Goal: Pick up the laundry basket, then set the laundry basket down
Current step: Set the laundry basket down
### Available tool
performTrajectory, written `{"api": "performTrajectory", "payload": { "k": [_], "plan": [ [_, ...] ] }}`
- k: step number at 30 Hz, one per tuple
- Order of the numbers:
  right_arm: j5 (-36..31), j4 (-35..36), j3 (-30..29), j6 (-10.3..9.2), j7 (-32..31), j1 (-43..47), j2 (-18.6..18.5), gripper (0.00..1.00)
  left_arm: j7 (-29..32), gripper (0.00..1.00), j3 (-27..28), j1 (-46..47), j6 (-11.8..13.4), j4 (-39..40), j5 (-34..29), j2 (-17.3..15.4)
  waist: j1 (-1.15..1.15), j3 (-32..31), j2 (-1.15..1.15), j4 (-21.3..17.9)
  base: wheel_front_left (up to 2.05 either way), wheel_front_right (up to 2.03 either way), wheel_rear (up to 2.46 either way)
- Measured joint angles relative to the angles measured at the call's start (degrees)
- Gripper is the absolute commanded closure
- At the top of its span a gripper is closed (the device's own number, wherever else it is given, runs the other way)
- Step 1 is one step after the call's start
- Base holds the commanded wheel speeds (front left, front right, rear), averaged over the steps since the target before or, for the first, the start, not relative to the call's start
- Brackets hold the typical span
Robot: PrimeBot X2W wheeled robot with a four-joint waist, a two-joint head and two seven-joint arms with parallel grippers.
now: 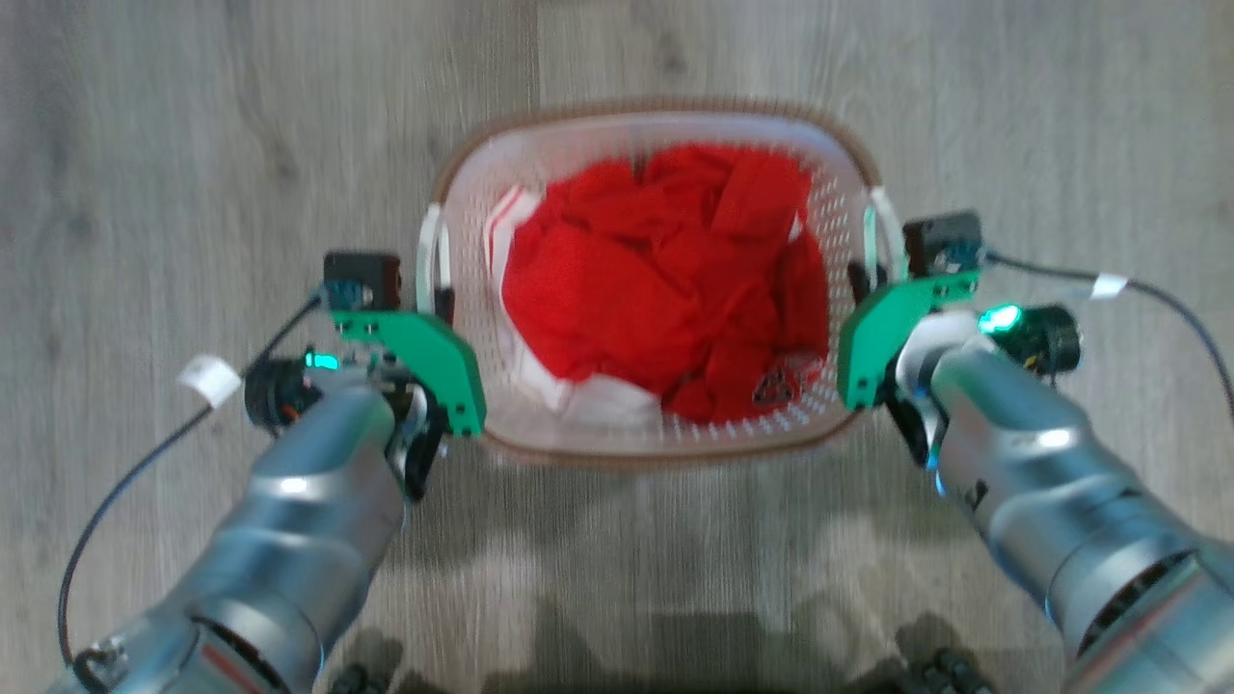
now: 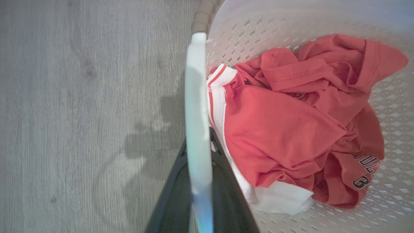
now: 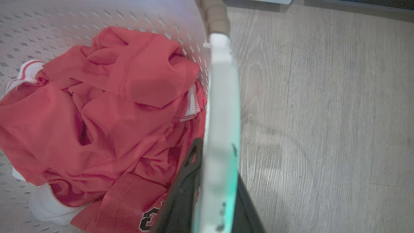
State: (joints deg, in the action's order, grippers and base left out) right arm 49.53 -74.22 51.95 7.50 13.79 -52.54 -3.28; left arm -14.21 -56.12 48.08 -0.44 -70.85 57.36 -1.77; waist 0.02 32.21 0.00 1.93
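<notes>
Left gripper (image 2: 198, 139), right gripper (image 3: 217, 158) — each clamped on a laundry basket (image 1: 598, 145) handle.

The floor (image 1: 145, 116) is pale grey wood-grain planking. The laundry basket (image 1: 598, 439) sits over it, with shadows beneath. Whether the two touch is unclear.

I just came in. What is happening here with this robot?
The robot holds the laundry basket from both sides. The left gripper has the left handle between its fingers; the right gripper has the right handle. Red clothes lie inside. I cannot tell whether it is off the floor.
</notes>
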Motion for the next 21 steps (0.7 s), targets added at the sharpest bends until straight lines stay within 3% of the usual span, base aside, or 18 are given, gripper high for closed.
{"api": "performTrajectory", "payload": {
  "k": [10,21],
  "plan": [
    [-9.21,-0.01,-9.54,0.00,0.45,-3.58,-0.53,1.00,0.00,1.00,4.43,3.91,1.04,3.46,-5.17,-0.27,-0.01,11.43,0.00,1.39,0.00,0.00,0.00],
    [-20.76,0.20,-20.80,0.00,0.52,-5.98,-0.52,1.00,0.00,1.00,8.53,6.47,1.04,5.09,-10.77,0.10,-0.01,17.89,0.00,2.76,0.00,0.00,0.00]
  ]
}}
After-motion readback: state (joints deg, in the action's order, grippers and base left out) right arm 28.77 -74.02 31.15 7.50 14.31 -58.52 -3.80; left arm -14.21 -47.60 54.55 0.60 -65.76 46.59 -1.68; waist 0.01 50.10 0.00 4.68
